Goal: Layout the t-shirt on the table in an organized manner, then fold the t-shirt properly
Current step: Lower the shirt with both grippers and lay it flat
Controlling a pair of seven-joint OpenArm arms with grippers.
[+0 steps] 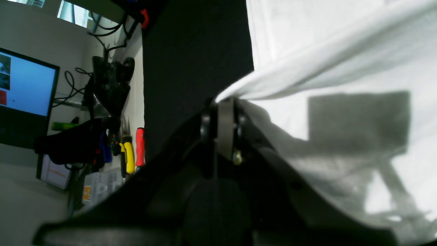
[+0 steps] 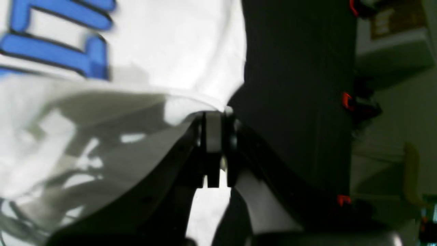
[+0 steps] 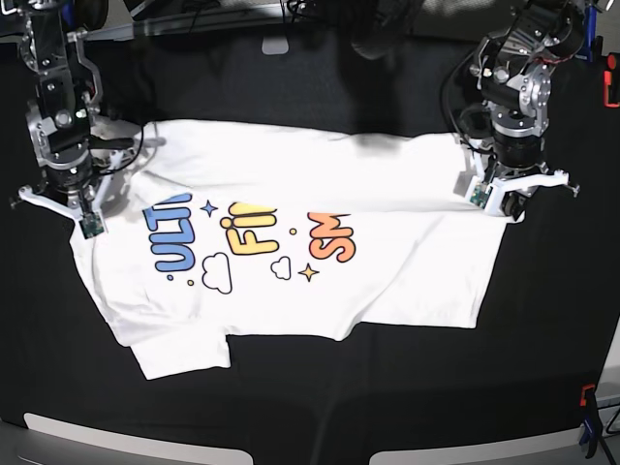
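Black cloth covers the worktop (image 3: 320, 387), where the t-shirt (image 3: 291, 291) lies print up. My left gripper (image 1: 225, 100) and right gripper (image 2: 213, 114) each clamp a white edge; only the base view shows the orange letters.

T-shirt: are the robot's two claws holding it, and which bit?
Yes. Each end effector is shut on an edge of the t-shirt: the left at one end of the folded-over far edge, the right at the other.
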